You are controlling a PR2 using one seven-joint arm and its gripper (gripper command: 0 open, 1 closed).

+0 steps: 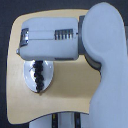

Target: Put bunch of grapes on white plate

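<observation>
Nearest to us, at the six o'clock edge of the exterior view, a pale strip with dark lines shows below the tan wooden worktop (65, 95); we cannot tell what it is. Moving up, at about eight o'clock from the centre, we find the white plate (29, 82), a glossy round dish whose upper part is hidden under the arm. The bunch of grapes (38, 76) lies on it, a narrow dark cluster with its long axis running from twelve to six o'clock, its lower end reaching the rim; no green stem end shows at this resolution. So we judge the placing as good as done, with only the release and retreat possibly left. Directly above the grapes, toward twelve o'clock, the big pale forearm (50, 42) of the robot stretches across the view from three o'clock toward nine o'clock, and the shoulder housing (107, 55) fills the three o'clock side. The tool (36, 63) seems to hang beneath the forearm's nine o'clock end, right over the top of the bunch, but it is mostly hidden, so we cannot tell whether it is spread or pinching the fruit. Only this one arm is in view. We can read no brand, label or writing anywhere.
</observation>
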